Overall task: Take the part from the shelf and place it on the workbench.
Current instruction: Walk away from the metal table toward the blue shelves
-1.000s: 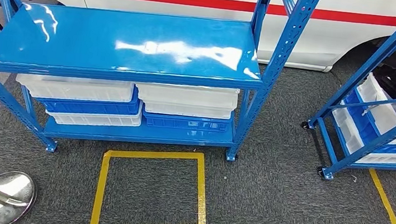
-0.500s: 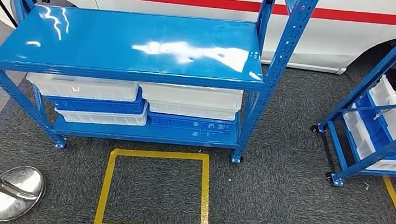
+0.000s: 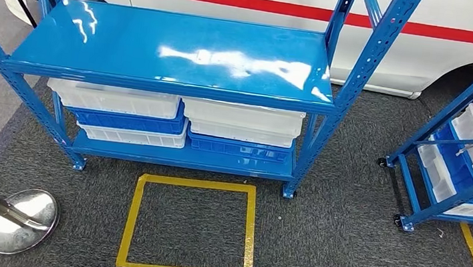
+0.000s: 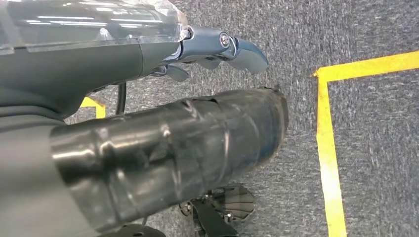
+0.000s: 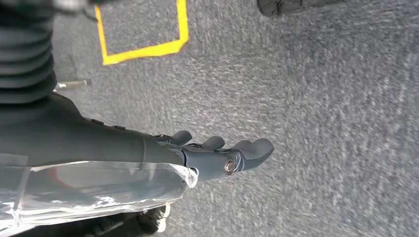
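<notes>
The left hand (image 4: 217, 49) hangs over grey carpet with its fingers (image 4: 247, 54) loosely extended, holding nothing; the right hand (image 5: 222, 153) hangs likewise, its fingers (image 5: 257, 147) apart and bare. Ahead stands the blue shelf (image 3: 169, 52), its top board bare and glossy. White and blue bins (image 3: 174, 123) sit stacked beneath that board. A yellow tape square (image 3: 189, 227) lies on the carpet just before the shelf. The part cannot be made out.

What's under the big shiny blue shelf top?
Under the blue shelf top sit two stacks of trays: white trays with blue trays between them, resting on the bottom shelf. What lies inside the trays is covered.
</notes>
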Controlling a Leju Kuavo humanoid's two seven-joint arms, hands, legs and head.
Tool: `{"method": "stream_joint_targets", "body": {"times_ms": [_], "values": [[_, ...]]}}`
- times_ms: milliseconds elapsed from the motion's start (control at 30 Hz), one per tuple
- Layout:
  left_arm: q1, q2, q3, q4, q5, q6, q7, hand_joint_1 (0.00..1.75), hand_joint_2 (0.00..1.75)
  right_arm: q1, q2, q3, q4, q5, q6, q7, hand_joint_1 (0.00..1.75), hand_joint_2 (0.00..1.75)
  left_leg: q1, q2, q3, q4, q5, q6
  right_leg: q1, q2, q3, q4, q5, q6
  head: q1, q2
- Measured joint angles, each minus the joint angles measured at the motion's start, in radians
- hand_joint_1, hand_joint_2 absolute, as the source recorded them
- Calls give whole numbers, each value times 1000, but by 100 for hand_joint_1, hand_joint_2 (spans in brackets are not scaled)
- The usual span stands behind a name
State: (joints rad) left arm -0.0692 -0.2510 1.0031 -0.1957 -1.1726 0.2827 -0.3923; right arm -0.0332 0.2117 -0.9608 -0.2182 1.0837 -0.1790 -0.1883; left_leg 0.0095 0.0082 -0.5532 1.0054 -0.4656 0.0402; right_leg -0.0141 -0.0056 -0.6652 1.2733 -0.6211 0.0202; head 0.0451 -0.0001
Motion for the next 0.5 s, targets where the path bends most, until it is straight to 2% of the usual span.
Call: {"method": "stream_joint_targets", "body": {"times_ms": [33,67,100,133,200,267,333,400,500], "values": [[1,0,0,0,-2,0,0,0,0,0,0,-2,0,-1,0,7,0,0,0,-1,0,1,0,0,0,1,-15,28,-1,1,0,0],[1,0,0,0,-3,0,1,0,0,0,0,-3,1,-1,0,12,0,0,0,-3,0,2,-1,-1,-1,1,-11,18,19,0,0,0],[1,0,0,0,-3,0,1,0,0,0,0,-3,1,-1,0,14,0,0,0,-6,1,3,-2,-2,-1,1,12,-31,54,-2,0,0],[0,0,0,0,-4,0,1,0,0,1,0,-4,1,-1,0,16,0,0,0,-9,2,5,-3,-4,-1,3,45,-102,90,-6,0,0],[-1,-1,0,0,-4,0,1,0,0,0,0,-6,2,-1,0,17,0,0,-3,-12,1,10,-6,-11,3,6,96,-212,129,-14,0,0],[-1,-1,0,0,-4,0,1,0,0,-1,0,-8,2,-1,0,17,0,0,-5,-14,-1,10,-6,-21,9,7,105,-237,131,-21,0,0],[-1,0,0,0,-4,0,1,0,0,-2,1,-11,2,-1,0,17,0,0,-4,-14,-1,11,-8,-31,6,5,106,-244,136,-31,0,0],[-1,0,0,0,-4,0,2,0,0,-2,2,-12,2,-1,0,18,0,0,-2,-14,-20,57,-42,-40,1,1,109,-254,141,-44,0,0],[0,0,0,0,-4,0,2,0,0,-2,2,-13,2,-1,0,18,0,0,1,-13,-102,237,-132,-50,2,-3,108,-253,142,-53,0,0]]}}
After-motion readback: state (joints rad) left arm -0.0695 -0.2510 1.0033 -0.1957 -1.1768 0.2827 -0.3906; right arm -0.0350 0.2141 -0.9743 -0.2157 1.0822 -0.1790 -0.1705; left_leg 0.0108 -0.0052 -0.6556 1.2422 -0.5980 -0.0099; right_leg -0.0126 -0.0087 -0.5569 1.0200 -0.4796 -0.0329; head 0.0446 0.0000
